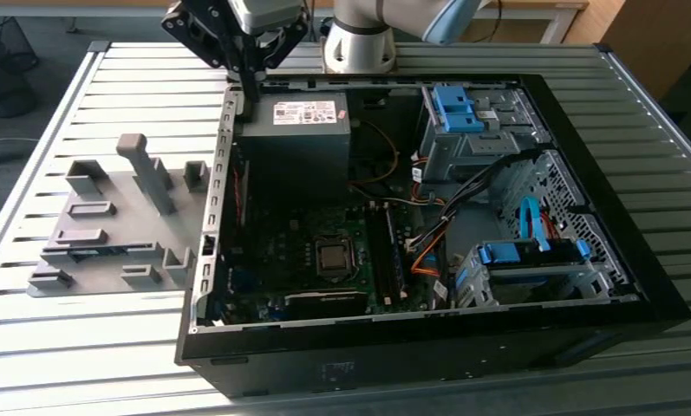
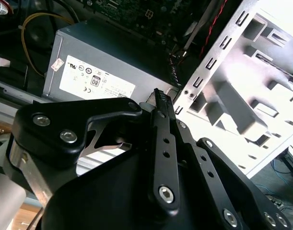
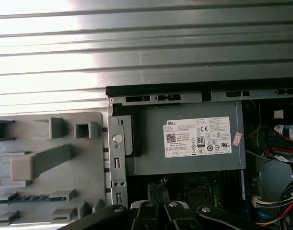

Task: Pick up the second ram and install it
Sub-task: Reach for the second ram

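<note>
The second ram point(image 1: 96, 252) is a thin blue stick lying flat in a slot of the grey fixture plate point(image 1: 91, 286), at the exterior view's left of the open computer case point(image 1: 438, 329). In the first wrist view the second ram point(image 3: 29, 197) shows as a blue strip in the same fixture slot. My gripper point(image 1: 250, 106) hangs over the case's far left corner, above the edge of the grey power supply point(image 1: 293, 130). Its fingers are shut together with nothing between them. The second wrist view has the gripper point(image 2: 159, 96) tip over the power supply point(image 2: 98, 62).
The motherboard point(image 1: 310, 260) lies in the case floor, with memory slots point(image 1: 387, 251) to its right. Blue drive-bay latches point(image 1: 455, 108) and cables fill the case's right side. Upright grey blocks point(image 1: 148, 173) stand on the fixture. A slatted metal table point(image 1: 44, 347) carries everything.
</note>
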Available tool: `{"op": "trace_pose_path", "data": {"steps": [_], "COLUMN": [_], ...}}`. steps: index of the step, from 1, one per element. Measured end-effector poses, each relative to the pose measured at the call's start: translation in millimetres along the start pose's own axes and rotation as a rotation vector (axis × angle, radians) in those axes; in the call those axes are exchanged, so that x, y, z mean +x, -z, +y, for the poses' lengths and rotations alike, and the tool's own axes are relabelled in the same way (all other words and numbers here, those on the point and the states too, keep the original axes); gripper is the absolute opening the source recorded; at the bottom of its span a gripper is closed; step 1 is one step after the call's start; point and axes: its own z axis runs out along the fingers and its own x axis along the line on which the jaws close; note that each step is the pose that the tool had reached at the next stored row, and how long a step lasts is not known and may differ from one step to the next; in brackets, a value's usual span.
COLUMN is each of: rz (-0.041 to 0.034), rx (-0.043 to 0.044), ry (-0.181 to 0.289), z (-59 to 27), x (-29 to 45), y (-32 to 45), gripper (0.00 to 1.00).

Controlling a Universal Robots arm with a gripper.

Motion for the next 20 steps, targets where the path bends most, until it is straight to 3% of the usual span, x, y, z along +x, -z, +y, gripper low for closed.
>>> {"op": "trace_pose_path", "data": {"steps": [20], "rz": [0.0072], "rx": [0.0006], "ry": [0.0], "z": [-0.7], "x": [8.6], "y": [-2.0], "gripper": [0.11]}}
